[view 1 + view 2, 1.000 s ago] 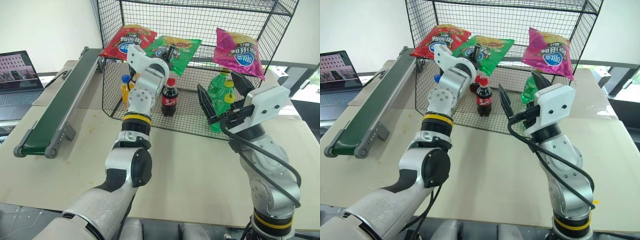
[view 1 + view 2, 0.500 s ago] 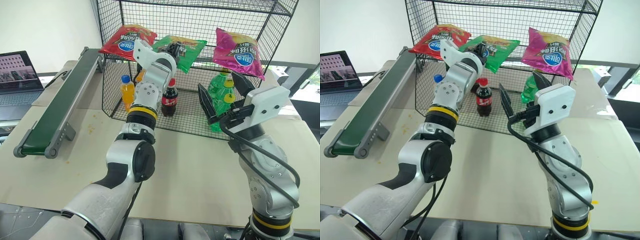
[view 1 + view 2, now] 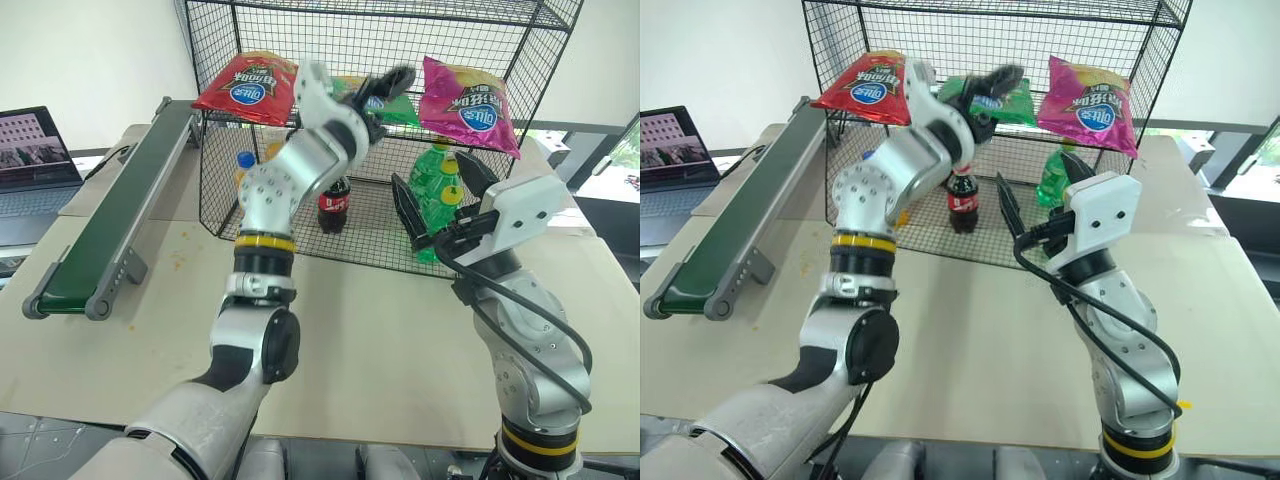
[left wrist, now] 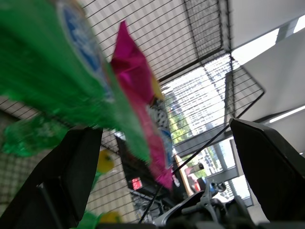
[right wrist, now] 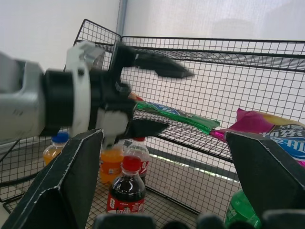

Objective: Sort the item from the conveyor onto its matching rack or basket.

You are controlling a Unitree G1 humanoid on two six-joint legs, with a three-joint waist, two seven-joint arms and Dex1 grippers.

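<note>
The item, a green chip bag (image 5: 181, 116), lies flat on the upper shelf of the black wire rack (image 3: 560, 45), between a red bag (image 3: 248, 88) and a magenta bag (image 3: 468, 105). My left gripper (image 5: 178, 99) hangs open just in front of the green bag (image 3: 400, 110), fingers spread and holding nothing. In the left wrist view the green bag (image 4: 47, 71) sits close ahead beside the magenta bag (image 4: 143, 105). Lower down, before the rack's lower shelf, my right gripper (image 3: 430, 170) is open and empty. The conveyor (image 3: 110, 215) runs along the left with nothing on its belt.
On the rack's lower shelf stand a cola bottle (image 3: 333, 205), an orange drink bottle (image 3: 245, 165) and green bottles (image 3: 440, 185). A laptop (image 3: 35, 140) sits at the far left. The beige table (image 3: 380, 340) stretches in front of the rack.
My left gripper has opened and let go of the green bag, which now rests on the upper shelf. The hand has drawn back a little and tilted upward. The right arm has kept still.
</note>
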